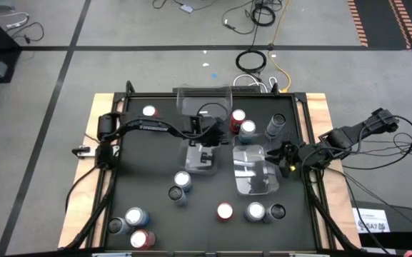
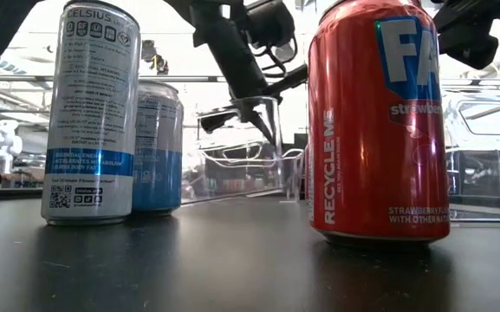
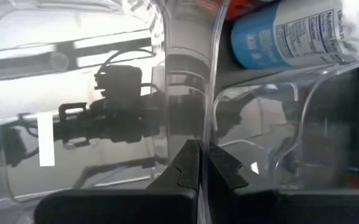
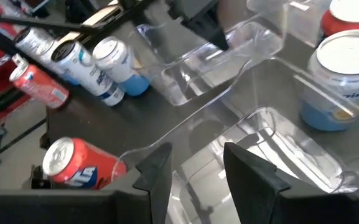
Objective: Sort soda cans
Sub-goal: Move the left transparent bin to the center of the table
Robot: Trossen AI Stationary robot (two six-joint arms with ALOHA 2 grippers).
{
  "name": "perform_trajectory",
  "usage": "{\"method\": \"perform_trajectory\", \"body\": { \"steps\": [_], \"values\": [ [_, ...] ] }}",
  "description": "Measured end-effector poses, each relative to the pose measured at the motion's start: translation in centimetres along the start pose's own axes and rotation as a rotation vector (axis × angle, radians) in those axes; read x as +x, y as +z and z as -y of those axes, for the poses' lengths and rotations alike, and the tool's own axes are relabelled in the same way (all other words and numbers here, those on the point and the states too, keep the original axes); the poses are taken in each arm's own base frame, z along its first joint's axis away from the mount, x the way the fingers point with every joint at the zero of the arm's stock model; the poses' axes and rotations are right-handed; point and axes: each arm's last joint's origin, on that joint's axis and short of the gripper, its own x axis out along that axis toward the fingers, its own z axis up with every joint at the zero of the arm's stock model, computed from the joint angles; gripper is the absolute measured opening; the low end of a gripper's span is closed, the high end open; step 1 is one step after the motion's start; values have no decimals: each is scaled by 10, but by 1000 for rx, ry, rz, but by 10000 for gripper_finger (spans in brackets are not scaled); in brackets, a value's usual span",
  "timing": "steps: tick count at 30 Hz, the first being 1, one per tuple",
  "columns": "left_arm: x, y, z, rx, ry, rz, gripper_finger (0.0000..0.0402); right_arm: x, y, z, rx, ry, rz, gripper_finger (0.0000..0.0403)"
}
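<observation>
Several soda cans stand on the black table. A red can (image 1: 238, 117), a silver-blue can (image 1: 247, 129) and a dark can (image 1: 277, 123) stand at the far side; others stand near the front, such as a red one (image 1: 225, 211) and a silver-blue one (image 1: 255, 211). My left gripper (image 1: 207, 140) is at the table's middle, shut on a small clear bin (image 1: 201, 160). My right gripper (image 4: 198, 171) is open, with its fingers above the right side of a second clear bin (image 1: 254, 171). My left gripper pinches the clear bin's thin upright wall (image 3: 205, 134) at its top rim between its two fingers (image 3: 188, 165). It comes slanting down from the table's left and far side (image 2: 250, 108). The bin stays upright; whether its bottom is on the table I cannot tell.
A third clear bin (image 1: 204, 100) sits at the table's far edge. More cans stand at the near left (image 1: 136, 216), at the middle (image 1: 183, 179) and at the far left (image 1: 148, 112). A raised black frame (image 1: 113, 178) runs round the table.
</observation>
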Motion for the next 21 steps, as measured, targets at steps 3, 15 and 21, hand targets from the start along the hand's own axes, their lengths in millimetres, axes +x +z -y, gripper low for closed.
{"method": "perform_trajectory", "body": {
  "steps": [3, 15, 21],
  "values": [
    [1, 1, 5, 0, -22, 7, 17, 0, 0, 0, -2, 5, -6, 137],
    [0, 3, 14, -12, -114, 32, 50, 0, -1, -1, -9, 22, -25, 137],
    [0, 3, 13, -11, -103, 31, 78, 0, -1, -1, -8, 23, -24, 137]
  ]
}}
